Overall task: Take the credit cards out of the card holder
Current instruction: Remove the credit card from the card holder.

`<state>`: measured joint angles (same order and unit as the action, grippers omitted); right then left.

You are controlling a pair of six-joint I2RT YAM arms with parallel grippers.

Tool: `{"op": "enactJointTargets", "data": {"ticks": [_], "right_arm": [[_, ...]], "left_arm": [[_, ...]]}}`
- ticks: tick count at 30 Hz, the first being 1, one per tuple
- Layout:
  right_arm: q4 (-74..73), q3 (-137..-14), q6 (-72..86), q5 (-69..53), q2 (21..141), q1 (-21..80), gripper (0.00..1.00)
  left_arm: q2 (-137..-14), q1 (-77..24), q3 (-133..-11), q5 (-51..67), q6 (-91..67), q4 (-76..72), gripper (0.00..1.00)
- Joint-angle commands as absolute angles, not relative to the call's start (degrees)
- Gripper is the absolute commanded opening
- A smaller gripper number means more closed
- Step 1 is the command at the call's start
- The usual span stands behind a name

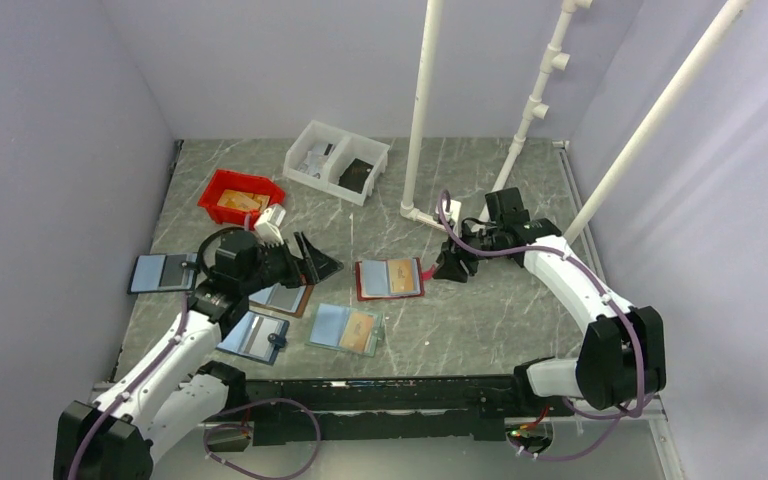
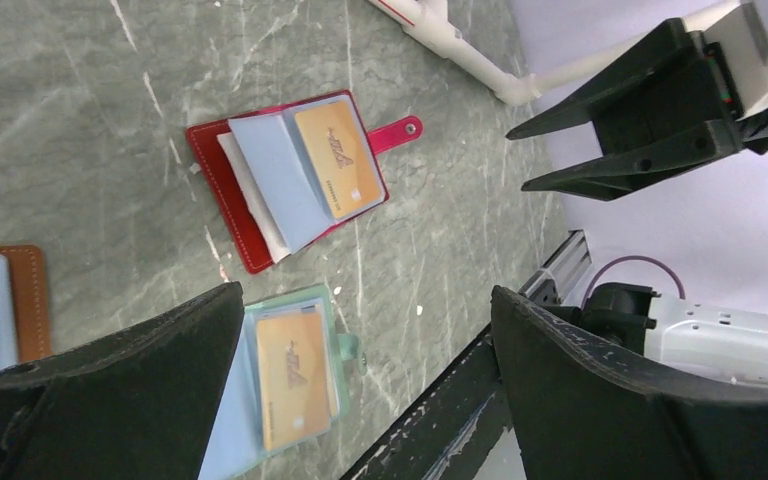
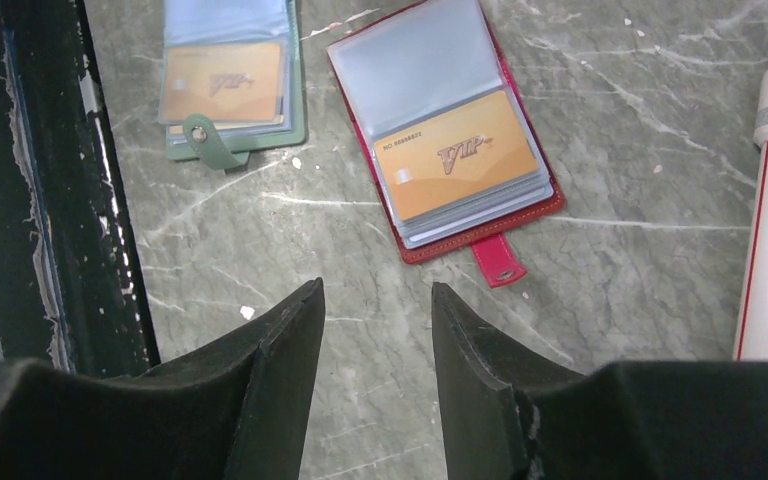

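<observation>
The left arm [image 1: 175, 350] stretches forward from its base, and the left gripper [image 1: 318, 256] points to the right with its jaws spread wide. The right arm [image 1: 570, 275] bends inward. The right gripper [image 1: 443, 268] points left, jaws parted roughly halfway, facing the left jaws from well apart.

Soft, even overhead light, faint shadows, little glare, sharp pictures.
</observation>
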<state>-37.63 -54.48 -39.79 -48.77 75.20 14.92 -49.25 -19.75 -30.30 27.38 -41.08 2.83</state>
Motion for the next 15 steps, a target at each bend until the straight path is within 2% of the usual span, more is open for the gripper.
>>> {"op": "enactJointTargets", "data": {"ticks": [1,15], "right_arm": [[-31.6,-53.5,-36.2,-50.2,75.4,14.9,0.46],[-28.2,-52.9,-31.8,-49.3,78.1,16.2,0.46]], "left_arm": [[-50.1,-21.1,-28.7,25.1,-45.0,-5.2,0.98],[-60.6,-31.3,-28.9,19.4,-46.3,-16.8,0.99]]}}
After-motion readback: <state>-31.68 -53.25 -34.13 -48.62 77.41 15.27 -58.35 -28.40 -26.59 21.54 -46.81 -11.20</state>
